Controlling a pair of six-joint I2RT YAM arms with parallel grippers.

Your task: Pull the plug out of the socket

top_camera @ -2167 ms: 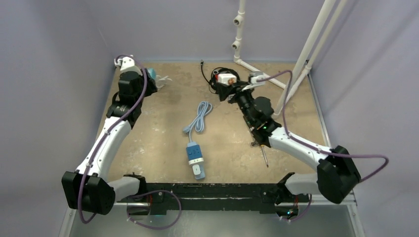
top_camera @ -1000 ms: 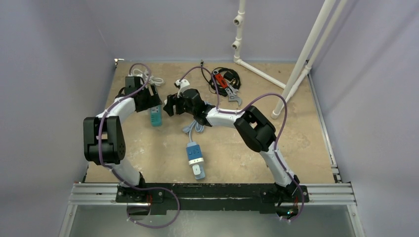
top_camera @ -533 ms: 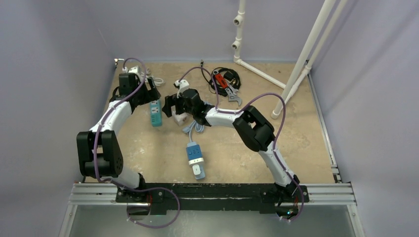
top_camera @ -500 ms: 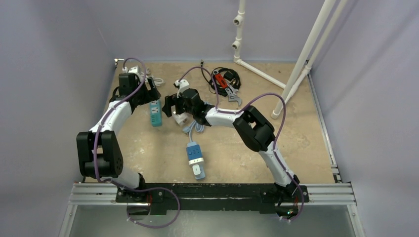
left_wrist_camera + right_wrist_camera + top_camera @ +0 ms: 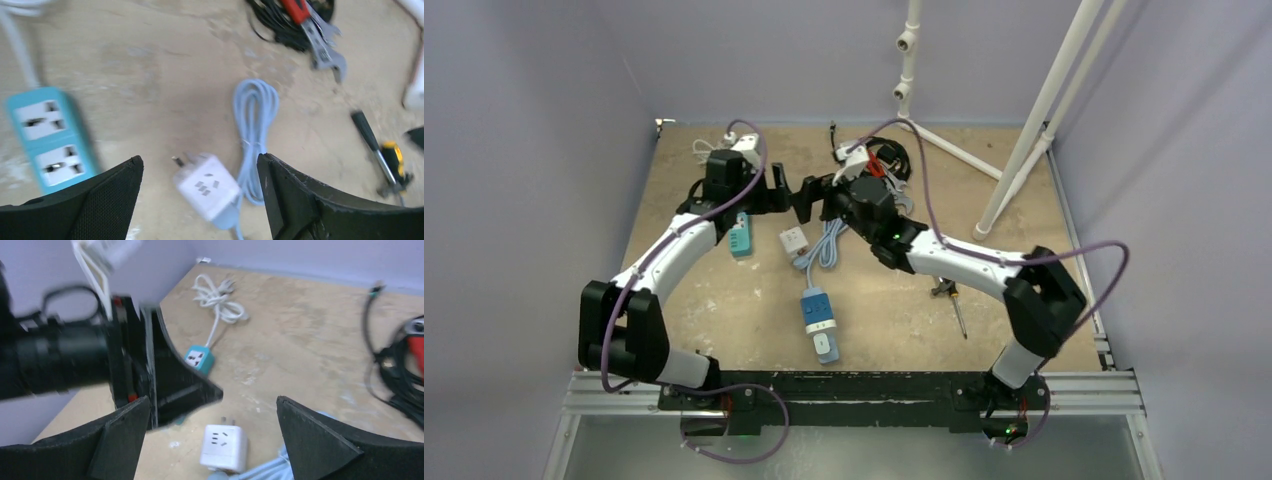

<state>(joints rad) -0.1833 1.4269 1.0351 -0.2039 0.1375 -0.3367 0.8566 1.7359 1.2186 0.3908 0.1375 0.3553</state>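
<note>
The white plug (image 5: 793, 240) lies loose on the table, its prongs bare and pointing to the back, past the teal socket (image 5: 740, 236) a short way to its left. Its pale blue cable (image 5: 830, 240) is coiled beside it. My left gripper (image 5: 776, 197) hangs open above and behind both, holding nothing. My right gripper (image 5: 812, 200) faces it, also open and empty. From the left wrist, the plug (image 5: 207, 187) shows between the fingers (image 5: 107, 192) with the socket (image 5: 50, 137) to the left. In the right wrist view the plug (image 5: 223, 447) lies below the socket (image 5: 199, 359).
A blue power strip (image 5: 817, 320) lies near the front. A black cable bundle with a red tool and a wrench (image 5: 882, 165) sits at the back. A screwdriver (image 5: 955, 306) is on the right, a white cord (image 5: 707, 150) at the back left, white pipes (image 5: 1024, 130) at the back right.
Both grippers have opened and come down towards the middle. The plug, which the right gripper was over beside the socket, now lies free on the table.
</note>
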